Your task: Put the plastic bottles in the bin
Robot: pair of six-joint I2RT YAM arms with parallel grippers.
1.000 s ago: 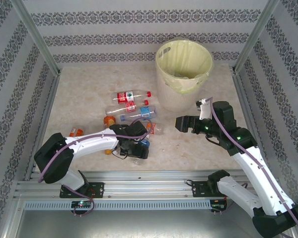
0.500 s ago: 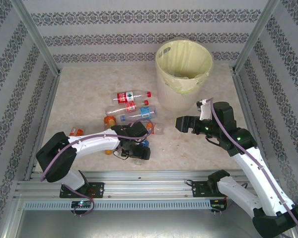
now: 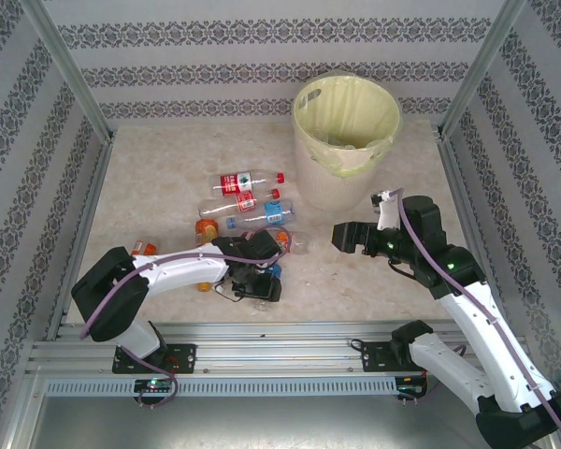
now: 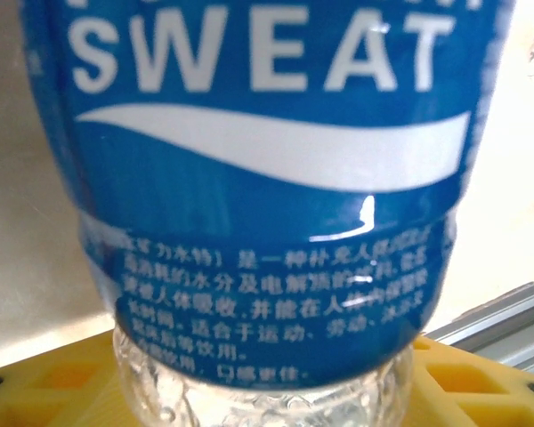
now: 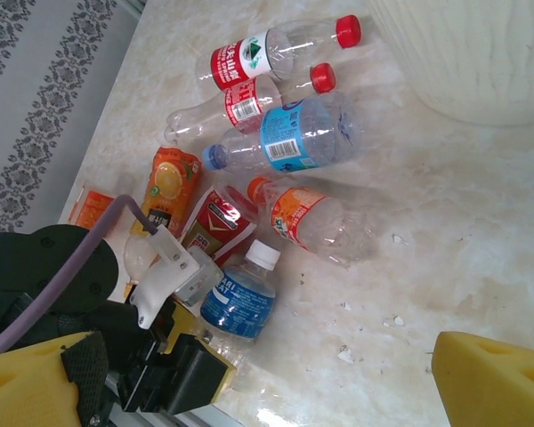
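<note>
Plastic bottles (image 3: 250, 181) lie on their sides in a loose cluster on the pale marbled surface (image 3: 168, 168), left of centre. The bin (image 3: 346, 140), a tall pale-yellow bucket with a yellowish liner, stands upright at the back right, apart from the cluster. Patterned walls (image 3: 262, 56) enclose the surface.

In front of the bin's foot, right of the cluster, hangs the right pincer (image 3: 341, 234), its yellow fingers (image 5: 489, 378) spread wide with nothing between them. At the near edge of the cluster, the left pincer (image 3: 260, 281) sits low on the blue-labelled bottle (image 4: 267, 178). Its yellow pads (image 4: 36, 378) are closing in on both sides of the bottle.

In the right wrist view, this bottle's white cap points away from the left pincer. It lies just beside an orange-labelled bottle (image 5: 307, 222) and a flattened red-labelled one (image 5: 218, 222). Its label is deep blue with a white wave, the white word SWEAT and small print; the clear ridged body shows below. Further back lie two red-capped bottles (image 5: 276, 49) and a clear one with a light-blue label (image 5: 294, 133).
</note>
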